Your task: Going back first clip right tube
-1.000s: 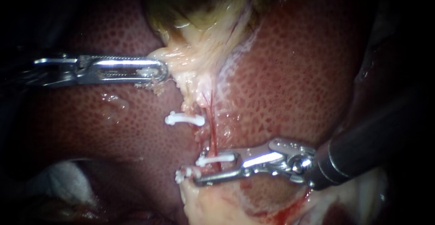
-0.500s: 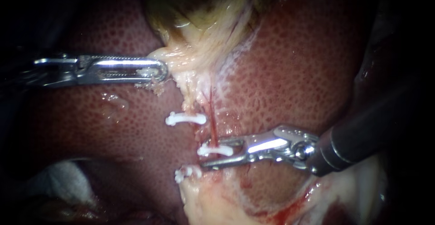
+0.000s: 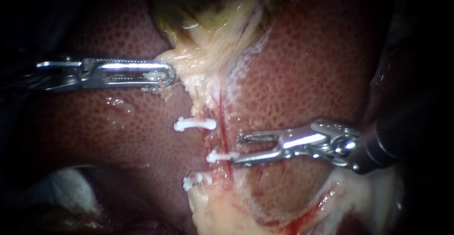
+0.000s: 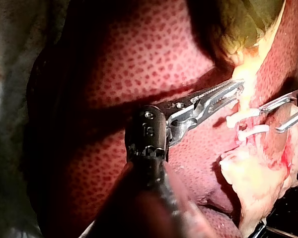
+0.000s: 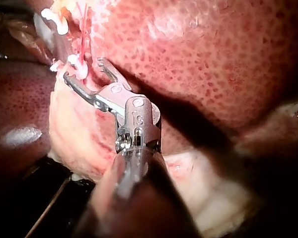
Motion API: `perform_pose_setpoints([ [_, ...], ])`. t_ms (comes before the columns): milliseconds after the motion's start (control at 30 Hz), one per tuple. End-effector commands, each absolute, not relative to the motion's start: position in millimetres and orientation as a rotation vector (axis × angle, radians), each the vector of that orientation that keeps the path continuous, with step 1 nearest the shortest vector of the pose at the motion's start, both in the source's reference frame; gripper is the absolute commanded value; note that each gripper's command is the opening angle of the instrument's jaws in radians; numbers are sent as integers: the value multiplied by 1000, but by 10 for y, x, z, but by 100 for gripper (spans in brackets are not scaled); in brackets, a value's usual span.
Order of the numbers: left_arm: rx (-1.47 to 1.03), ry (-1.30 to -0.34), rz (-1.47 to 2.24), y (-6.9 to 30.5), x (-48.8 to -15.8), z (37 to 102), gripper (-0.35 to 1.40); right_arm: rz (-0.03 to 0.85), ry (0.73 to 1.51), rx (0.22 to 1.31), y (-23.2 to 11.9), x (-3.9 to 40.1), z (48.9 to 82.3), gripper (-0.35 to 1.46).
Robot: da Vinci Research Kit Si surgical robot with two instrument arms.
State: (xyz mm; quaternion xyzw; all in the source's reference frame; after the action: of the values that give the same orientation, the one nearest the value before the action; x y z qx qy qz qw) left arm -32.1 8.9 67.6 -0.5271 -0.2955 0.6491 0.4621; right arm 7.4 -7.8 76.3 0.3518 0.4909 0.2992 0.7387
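Gaping empty, the jaws of the right instrument (image 3: 237,149) had a clip (image 3: 220,157) on the tube (image 3: 221,121) just ahead, while the left instrument (image 3: 168,74) clamped pale tissue (image 3: 198,65).

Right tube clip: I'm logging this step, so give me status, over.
Right instrument jaws open, empty, beside the clip. Clip sits across the red tube. Left instrument shut on pale tissue. Nothing in the way.

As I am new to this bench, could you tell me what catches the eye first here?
Three white clips sit stacked mid-view, near a thin red tube. My right instrument stands open beside the middle clip; my left instrument grips pale tissue above.
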Motion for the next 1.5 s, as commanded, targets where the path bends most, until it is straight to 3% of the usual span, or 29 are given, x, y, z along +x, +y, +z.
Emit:
perform_pose_setpoints([
  [33,-1296,-727,1596,89,-321,676,-35,635,1084,762,-76,71,755,49],
  [333,-1296,-727,1597,89,-321,676,-35,523,1129,688,-51,54,691,49],
  [567,-1296,-727,1597,88,-321,676,-35,443,1156,619,-30,42,662,49],
  [967,-1301,-728,1597,86,-325,680,-35,410,1165,601,-23,34,657,49],
  [1500,-1288,-753,1650,69,-383,723,-35,409,1166,600,-25,34,657,49],
])
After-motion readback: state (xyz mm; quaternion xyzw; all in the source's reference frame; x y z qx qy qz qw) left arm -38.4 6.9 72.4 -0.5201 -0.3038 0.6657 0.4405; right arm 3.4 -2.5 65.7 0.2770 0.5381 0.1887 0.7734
